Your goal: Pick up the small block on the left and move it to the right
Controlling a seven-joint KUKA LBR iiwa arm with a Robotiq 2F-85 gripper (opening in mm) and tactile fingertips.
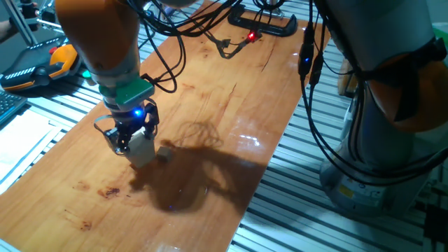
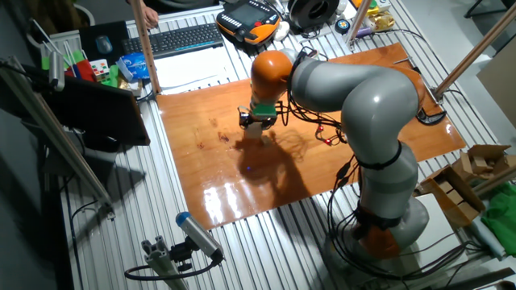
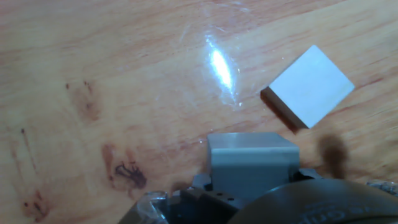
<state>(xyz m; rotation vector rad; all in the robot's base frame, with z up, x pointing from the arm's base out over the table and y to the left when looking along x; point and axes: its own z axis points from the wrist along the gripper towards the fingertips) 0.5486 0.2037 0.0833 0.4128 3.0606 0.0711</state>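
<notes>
My gripper (image 1: 134, 140) stands low over the left part of the wooden table (image 1: 231, 105), shut on the small block (image 1: 143, 150), a plain light-wood cube. In the hand view the block (image 3: 252, 158) sits between the jaws at the bottom middle. It is at or just above the table top; I cannot tell which. A second, smaller light-wood cube (image 3: 309, 87) lies on the table just beside it, apart from it, and shows in the one fixed view (image 1: 166, 152). In the other fixed view the gripper (image 2: 256, 126) is near the table's middle. The tiny cube is in the hand view too.
A black clamp (image 1: 269, 24) and cables with a red light (image 1: 250, 36) lie at the table's far end. An orange teach pendant (image 1: 59, 59) and a keyboard (image 2: 181, 38) sit off the table. The arm's base (image 2: 387, 209) stands beside the table.
</notes>
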